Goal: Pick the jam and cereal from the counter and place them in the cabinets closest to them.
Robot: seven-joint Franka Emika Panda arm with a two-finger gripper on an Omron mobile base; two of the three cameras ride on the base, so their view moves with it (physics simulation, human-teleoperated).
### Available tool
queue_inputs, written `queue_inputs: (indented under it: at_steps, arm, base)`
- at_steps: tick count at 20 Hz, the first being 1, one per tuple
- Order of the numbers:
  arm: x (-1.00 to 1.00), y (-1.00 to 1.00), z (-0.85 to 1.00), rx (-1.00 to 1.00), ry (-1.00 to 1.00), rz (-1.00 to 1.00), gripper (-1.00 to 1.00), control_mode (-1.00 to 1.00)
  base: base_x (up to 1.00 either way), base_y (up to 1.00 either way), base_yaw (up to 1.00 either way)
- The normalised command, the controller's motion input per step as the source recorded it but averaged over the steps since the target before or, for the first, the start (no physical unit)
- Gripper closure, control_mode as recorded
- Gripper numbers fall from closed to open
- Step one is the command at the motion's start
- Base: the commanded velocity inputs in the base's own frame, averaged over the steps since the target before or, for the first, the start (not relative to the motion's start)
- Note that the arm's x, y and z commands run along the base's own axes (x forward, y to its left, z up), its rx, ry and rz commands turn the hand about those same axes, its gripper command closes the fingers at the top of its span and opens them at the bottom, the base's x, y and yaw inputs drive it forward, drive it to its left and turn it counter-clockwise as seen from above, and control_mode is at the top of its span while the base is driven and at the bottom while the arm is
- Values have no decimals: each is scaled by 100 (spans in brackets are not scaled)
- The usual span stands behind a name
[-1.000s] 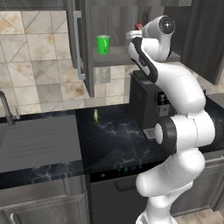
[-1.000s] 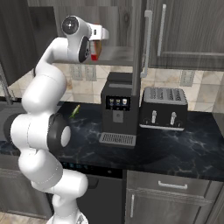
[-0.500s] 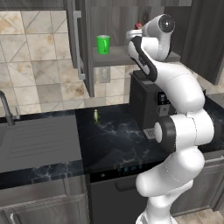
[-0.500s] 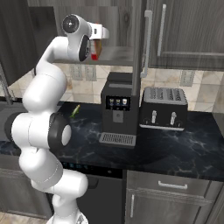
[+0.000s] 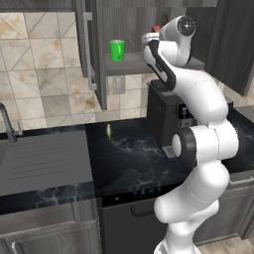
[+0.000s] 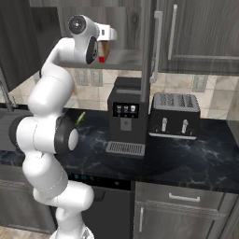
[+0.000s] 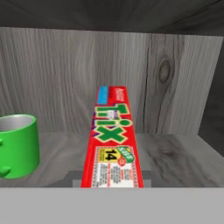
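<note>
My gripper (image 6: 103,46) is up inside the open upper cabinet (image 7: 52,74), clamped on the cereal (image 7: 113,140). Can't actually see my fingertips in the hand view, but the box runs straight out from under the camera, dead centre, narrow printed face up, with a bit of shadow under it on the shelf (image 7: 175,157). From the right base view the red of the box pokes out just past my hand, right above the grey shelf board. Left of the box in the hand view there's a bright green cup (image 7: 17,144) standing upright on the same shelf, near the box but not touching it. Behind both is the grey wood-grain back wall with a knot in it. The cabinet's dark door (image 6: 150,51) hangs open just to the right of my hand in the right base view. Down below, a black coffee machine (image 6: 125,119) sits on the black marble table (image 6: 196,154) right under the shelf, with a toaster (image 6: 174,115) just beside it on its right. Further left on the table, in the left base view, there's a small yellow-green thing (image 5: 108,131), and then the grey sink (image 5: 44,158).
</note>
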Motion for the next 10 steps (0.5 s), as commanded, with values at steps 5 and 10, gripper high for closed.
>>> queue_inputs:
  at_steps: [5, 10]
  arm:
    - [21, 0, -10, 0, -4, 0, 100, -100]
    - [11, -1, -16, 0, -8, 0, 100, -100]
  base:
    - [0, 0, 0]
    - [0, 0, 0]
